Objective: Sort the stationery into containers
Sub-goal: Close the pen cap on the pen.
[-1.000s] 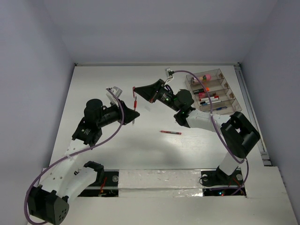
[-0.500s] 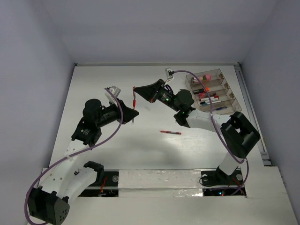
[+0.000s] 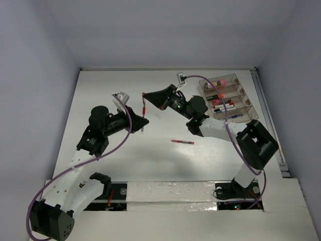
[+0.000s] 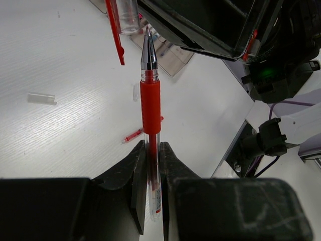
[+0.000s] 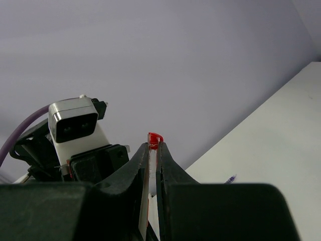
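My left gripper point(image 3: 142, 122) is shut on a red gel pen point(image 4: 150, 100), uncapped, with its metal tip pointing up and away. My right gripper point(image 3: 146, 98) is shut on a clear pen cap with a red clip point(image 4: 118, 25), held just beyond the pen tip. In the right wrist view the cap's red end point(image 5: 154, 138) sticks out past the shut fingers. Both are held above the table's middle. The clear organiser point(image 3: 226, 98) stands at the far right with several pens and highlighters in its compartments. A thin red pen point(image 3: 182, 142) lies loose on the table.
A small clear tube piece point(image 4: 41, 98) lies on the white table to the left of the pen. The left wrist camera housing point(image 5: 75, 120) fills the right wrist view's left side. A blue pen tip point(image 5: 229, 178) shows on the table behind.
The left arm has shifted very slightly left. The pen and the cap stay gripped, tip close to cap.
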### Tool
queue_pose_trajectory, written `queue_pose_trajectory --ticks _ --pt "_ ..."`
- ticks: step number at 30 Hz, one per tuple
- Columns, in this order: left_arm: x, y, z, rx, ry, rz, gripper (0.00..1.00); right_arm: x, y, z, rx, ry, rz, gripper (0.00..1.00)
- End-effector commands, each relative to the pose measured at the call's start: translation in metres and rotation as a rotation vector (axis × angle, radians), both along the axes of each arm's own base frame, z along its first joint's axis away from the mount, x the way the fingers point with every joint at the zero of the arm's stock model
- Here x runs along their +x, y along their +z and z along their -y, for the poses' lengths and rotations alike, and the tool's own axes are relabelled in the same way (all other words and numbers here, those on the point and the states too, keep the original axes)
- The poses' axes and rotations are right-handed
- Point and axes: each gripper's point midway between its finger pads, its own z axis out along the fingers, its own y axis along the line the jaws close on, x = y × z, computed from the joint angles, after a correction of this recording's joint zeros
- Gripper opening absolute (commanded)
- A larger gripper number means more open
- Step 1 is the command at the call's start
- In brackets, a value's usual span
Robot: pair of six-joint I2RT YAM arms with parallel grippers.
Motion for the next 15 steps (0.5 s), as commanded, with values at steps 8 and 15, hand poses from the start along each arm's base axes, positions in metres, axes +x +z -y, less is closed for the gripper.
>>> queue_pose_trajectory --ticks 8,15 --pt "0.000 0.009 0.002 -0.019 -0.021 0.040 0.00 -0.012 0.060 0.016 0.112 -0.037 0.140 0.00" --pt "0.000 0.009 0.004 -0.027 -0.032 0.031 0.00 -0.014 0.057 0.016 0.116 -0.031 0.143 0.00"
